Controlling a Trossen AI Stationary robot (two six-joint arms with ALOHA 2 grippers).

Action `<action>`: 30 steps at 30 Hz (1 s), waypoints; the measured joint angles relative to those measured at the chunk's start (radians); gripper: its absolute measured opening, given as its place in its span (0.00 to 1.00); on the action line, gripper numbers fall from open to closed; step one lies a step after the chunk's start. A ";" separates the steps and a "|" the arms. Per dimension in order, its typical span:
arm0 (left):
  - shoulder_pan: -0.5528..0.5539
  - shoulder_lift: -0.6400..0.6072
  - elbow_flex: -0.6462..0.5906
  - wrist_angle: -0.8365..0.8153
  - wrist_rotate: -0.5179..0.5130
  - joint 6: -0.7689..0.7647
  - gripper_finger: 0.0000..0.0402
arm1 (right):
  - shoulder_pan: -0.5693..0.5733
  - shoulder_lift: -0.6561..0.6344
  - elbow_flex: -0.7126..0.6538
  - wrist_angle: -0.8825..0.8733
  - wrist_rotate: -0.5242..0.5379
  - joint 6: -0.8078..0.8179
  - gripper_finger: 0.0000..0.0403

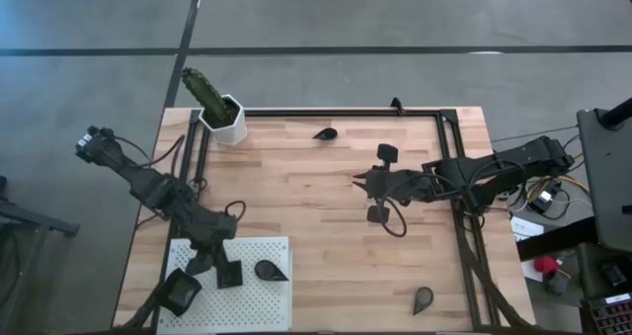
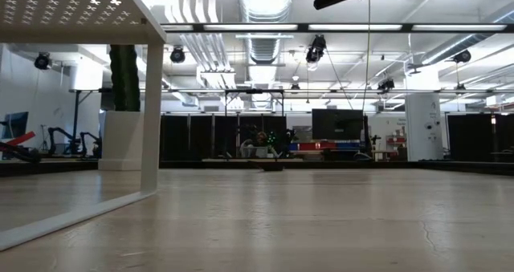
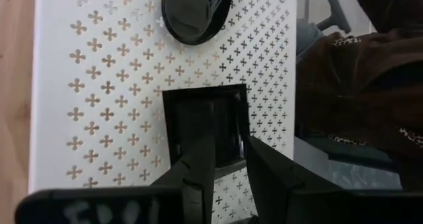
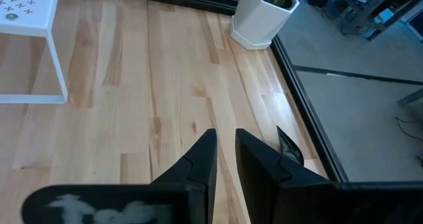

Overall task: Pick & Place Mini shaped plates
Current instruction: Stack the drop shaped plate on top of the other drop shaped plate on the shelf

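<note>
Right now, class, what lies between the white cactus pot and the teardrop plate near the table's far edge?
Nothing: in the high view, only bare wooden tabletop separates the white cactus pot from the teardrop plate.

two dark jointed arms trailing black cables, each ending in tapered black fingers (image 3: 198, 178).

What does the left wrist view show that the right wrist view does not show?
Only the left wrist view shows the left gripper, fingers apart, over a square plate on the white perforated board, beside a teardrop plate.

Only the right wrist view shows the right gripper, the cactus pot and a dark plate near the table's black frame.

Both show the board and the wooden table.
</note>
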State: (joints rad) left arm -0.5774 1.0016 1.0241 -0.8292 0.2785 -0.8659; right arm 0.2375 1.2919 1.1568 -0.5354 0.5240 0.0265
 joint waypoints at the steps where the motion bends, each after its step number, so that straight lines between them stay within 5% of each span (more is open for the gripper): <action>1: 0.000 0.000 0.000 -0.006 0.000 0.001 0.19 | 0.000 0.000 0.000 0.000 0.000 0.000 0.13; 20: 0.002 -0.010 0.000 -0.045 -0.033 0.019 0.19 | 0.000 0.000 0.000 0.000 0.000 0.006 0.13; 30: 0.005 -0.020 0.075 -0.046 -0.266 0.147 0.19 | 0.000 0.000 -0.005 0.001 0.000 0.028 0.13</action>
State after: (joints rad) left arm -0.5720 0.9819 1.0988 -0.8749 0.0126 -0.7192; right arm 0.2375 1.2919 1.1519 -0.5347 0.5243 0.0544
